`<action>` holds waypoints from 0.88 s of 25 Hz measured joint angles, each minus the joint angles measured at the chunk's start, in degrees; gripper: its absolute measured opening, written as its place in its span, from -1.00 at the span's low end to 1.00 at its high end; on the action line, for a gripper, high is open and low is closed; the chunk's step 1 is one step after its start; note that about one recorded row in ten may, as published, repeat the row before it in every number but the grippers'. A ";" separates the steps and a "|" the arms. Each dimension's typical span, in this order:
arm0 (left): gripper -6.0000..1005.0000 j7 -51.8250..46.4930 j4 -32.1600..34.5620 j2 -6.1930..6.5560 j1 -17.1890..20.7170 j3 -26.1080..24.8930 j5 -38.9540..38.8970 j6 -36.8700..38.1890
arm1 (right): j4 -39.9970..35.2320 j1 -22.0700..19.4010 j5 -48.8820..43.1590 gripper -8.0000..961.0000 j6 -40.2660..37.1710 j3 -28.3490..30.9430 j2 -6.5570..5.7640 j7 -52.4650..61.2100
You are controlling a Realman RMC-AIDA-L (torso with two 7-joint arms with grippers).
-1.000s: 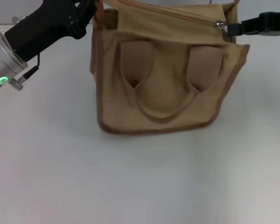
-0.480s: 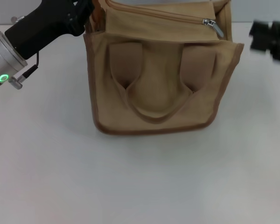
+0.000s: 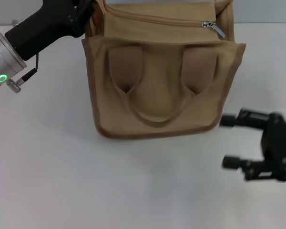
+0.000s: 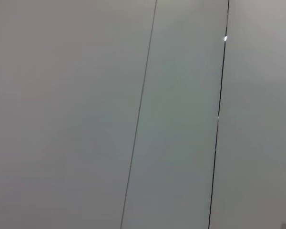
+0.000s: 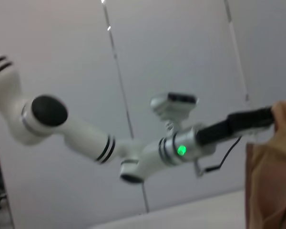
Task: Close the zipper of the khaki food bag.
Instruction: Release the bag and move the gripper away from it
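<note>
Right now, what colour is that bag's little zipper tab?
Silver; the pull tab shows best in the head view.

Robot lab or test cell. Evidence: bare white tabletop [image 3: 133, 191], plain grey panelled wall [image 4: 181, 119] with thin vertical seams, white two-armed robot body [image 5: 62, 129] with green status light; office chairs partly visible at the edge of the right wrist view.

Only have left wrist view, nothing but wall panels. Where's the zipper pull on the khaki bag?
Observer: In the head view, the silver pull tab sits near the right end of the khaki food bag top. The zipper looks joined left of it.
Operator: Right pincer on it?
Observer: No. The right pincer is open and empty, low over the table off the bag's right front corner.
Operator: And the left?
Observer: The left pincer is at the bag's top left corner. The right wrist view shows that arm reaching the fabric edge.
</note>
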 joint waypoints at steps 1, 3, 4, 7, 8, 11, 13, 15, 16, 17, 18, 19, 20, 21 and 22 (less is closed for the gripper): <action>-0.93 -0.42 0.25 0.02 0.20 0.13 0.02 -0.01 | 0.12 -0.06 -1.36 0.47 0.62 0.09 0.58 -0.75; -0.93 -1.90 0.81 0.17 0.70 0.29 0.16 -0.10 | 0.31 -0.44 -3.47 0.69 2.16 0.03 1.66 -1.82; -0.92 -2.34 1.05 0.17 0.72 0.36 0.38 -0.10 | 0.31 -0.44 -3.47 0.69 2.16 0.03 1.66 -1.82; -0.93 -2.95 1.51 0.18 0.89 0.50 0.77 -0.11 | 0.49 -0.67 -3.54 0.69 2.19 0.11 2.14 -2.41; -0.93 -3.04 1.52 0.18 0.99 0.50 0.77 -0.19 | 0.49 -0.68 -3.55 0.69 2.19 0.10 2.17 -2.44; -0.90 -3.69 1.53 0.18 1.24 0.41 0.66 -0.71 | 0.51 -0.69 -3.57 0.69 2.19 -0.02 2.18 -2.53; -0.84 -5.27 1.58 0.17 2.03 0.06 0.43 -1.79 | 0.57 -0.70 -3.60 0.69 2.22 0.01 2.20 -2.81; -0.79 -6.07 1.79 0.20 2.46 0.09 0.46 -2.06 | 0.60 -0.71 -3.61 0.69 2.28 0.20 2.25 -2.87; -0.76 -6.07 1.79 0.20 2.46 0.09 0.46 -2.06 | 0.63 -0.71 -3.62 0.69 2.30 0.27 2.27 -2.89; -0.73 -7.75 2.86 0.47 3.43 0.67 0.72 -2.34 | 0.63 -0.71 -3.62 0.69 2.30 0.27 2.27 -2.89; -0.70 -8.88 3.86 0.72 4.18 1.39 0.87 -2.34 | 0.64 -0.70 -3.63 0.69 2.33 0.29 2.27 -2.89; -0.67 -9.54 4.43 0.89 4.66 1.80 0.89 -2.29 | 0.66 -0.71 -3.63 0.69 2.34 0.32 2.27 -2.90; -0.64 -10.53 5.60 1.27 5.63 2.63 0.91 -1.78 | 0.94 -0.60 -3.65 0.69 2.35 0.32 2.27 -2.91; -0.62 -11.32 6.67 1.79 6.58 3.36 0.92 -1.03 | 0.94 -0.60 -3.65 0.69 2.35 0.32 2.27 -2.91; -0.59 -11.82 7.26 2.22 7.20 3.76 0.93 -0.19 | 1.09 -0.46 -3.64 0.69 2.35 0.29 2.29 -2.91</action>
